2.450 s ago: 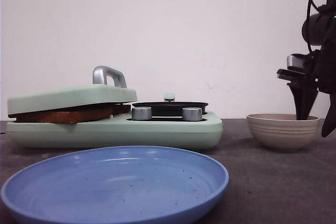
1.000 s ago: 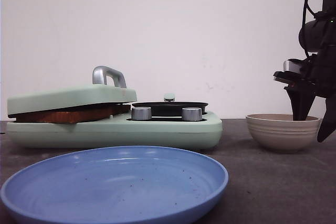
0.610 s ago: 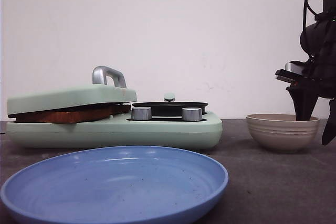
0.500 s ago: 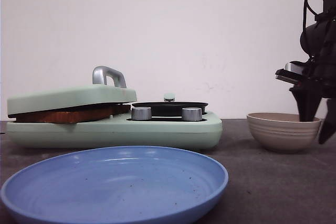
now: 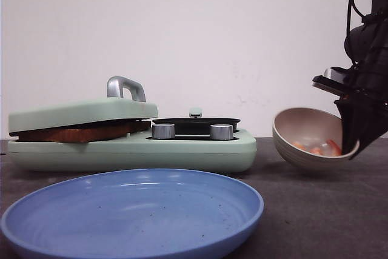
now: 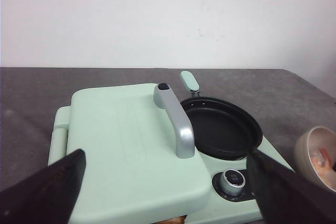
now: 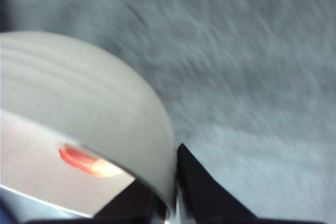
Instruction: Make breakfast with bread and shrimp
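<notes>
My right gripper (image 5: 351,141) is shut on the right rim of a beige bowl (image 5: 303,128) and holds it lifted and tipped, its opening facing left and forward. Orange-pink shrimp (image 5: 316,148) lie inside. The right wrist view shows the bowl's wall (image 7: 89,108) pinched between the fingers (image 7: 205,192), with one shrimp (image 7: 84,160). The bread (image 5: 79,133) shows only as a brown edge under the closed green press lid (image 5: 79,112). My left gripper (image 6: 165,182) is open above that lid (image 6: 121,145), holding nothing.
The green cooker has a silver lid handle (image 6: 176,124), a black round pan (image 6: 223,129) on its right side, and two knobs (image 5: 163,130) in front. A large blue plate (image 5: 133,210) lies nearest the camera. The bowl also shows in the left wrist view (image 6: 315,153).
The bowl stood flat with my right gripper at its right rim. Now it is raised and tipped toward the left, so the shrimp inside show. The left arm has not moved.
</notes>
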`<state>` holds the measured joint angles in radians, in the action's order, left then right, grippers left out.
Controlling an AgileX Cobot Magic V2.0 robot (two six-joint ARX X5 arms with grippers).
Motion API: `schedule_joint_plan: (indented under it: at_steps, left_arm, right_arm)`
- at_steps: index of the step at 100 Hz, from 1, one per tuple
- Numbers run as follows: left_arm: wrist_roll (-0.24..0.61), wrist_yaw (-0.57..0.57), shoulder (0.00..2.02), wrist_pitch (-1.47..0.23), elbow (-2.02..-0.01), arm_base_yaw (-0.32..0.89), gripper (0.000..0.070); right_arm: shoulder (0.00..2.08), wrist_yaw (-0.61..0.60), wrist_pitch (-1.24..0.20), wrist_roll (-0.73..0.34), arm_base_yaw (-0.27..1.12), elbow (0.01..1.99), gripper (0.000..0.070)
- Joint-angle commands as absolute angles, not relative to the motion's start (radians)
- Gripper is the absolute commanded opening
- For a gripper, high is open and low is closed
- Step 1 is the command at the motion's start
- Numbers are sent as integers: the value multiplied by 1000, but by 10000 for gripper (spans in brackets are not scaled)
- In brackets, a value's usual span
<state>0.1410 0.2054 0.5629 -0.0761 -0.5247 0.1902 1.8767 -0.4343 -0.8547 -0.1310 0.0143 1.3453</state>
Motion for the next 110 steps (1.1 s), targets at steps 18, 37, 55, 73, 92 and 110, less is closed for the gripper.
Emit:
schedule_joint_plan:
  at_steps: [18, 37, 55, 73, 92, 110]
  left_arm:
    - [132, 199, 579, -60, -528, 190, 554]
    - [132, 199, 583, -60, -528, 190, 554]
    - [133, 199, 583, -60, -528, 190, 554]
    - [139, 199, 583, -60, -528, 190, 554]
    - [141, 199, 583, -60, -528, 190, 554]
    - [141, 199, 583, -60, -528, 190, 554]
  right_arm:
    - [1880, -529, -765, -157, 26, 1357, 0]
    - [1866, -580, -725, -191, 35, 1385, 0]
    - [1866, -603, -710, -217, 60, 1466, 0]
    - [1866, -612, -642, -268, 113, 1565, 0]
    - [1871, -598, -484, -381, 182, 1588, 0]
    - [1925, -596, -374, -449, 239, 1588, 0]
